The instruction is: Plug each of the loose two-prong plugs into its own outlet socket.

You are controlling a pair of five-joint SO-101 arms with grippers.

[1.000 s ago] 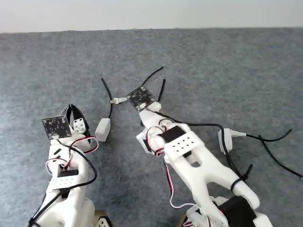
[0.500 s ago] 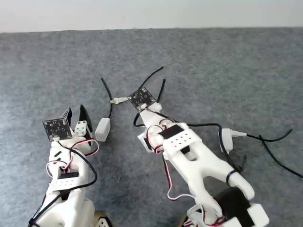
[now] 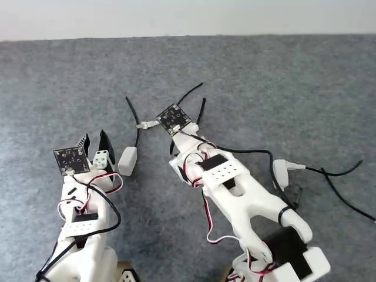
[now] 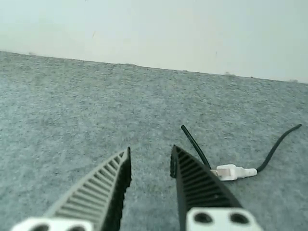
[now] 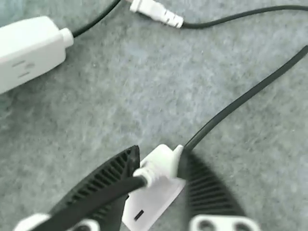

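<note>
Right claw is closing around a white plug, not yet firmly, at the outlet socket right beneath its fingers; left claw gapes empty above the desk; second plug lies loose upper centre.

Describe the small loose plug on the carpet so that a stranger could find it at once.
On the grey carpet, find the white outlet socket lying between the two arms. Beyond it, toward the wall, lies the plug on a black cable. It is far slimmer than the blocky socket, and no gripper touches it, unlike the white piece in the right gripper.
</note>
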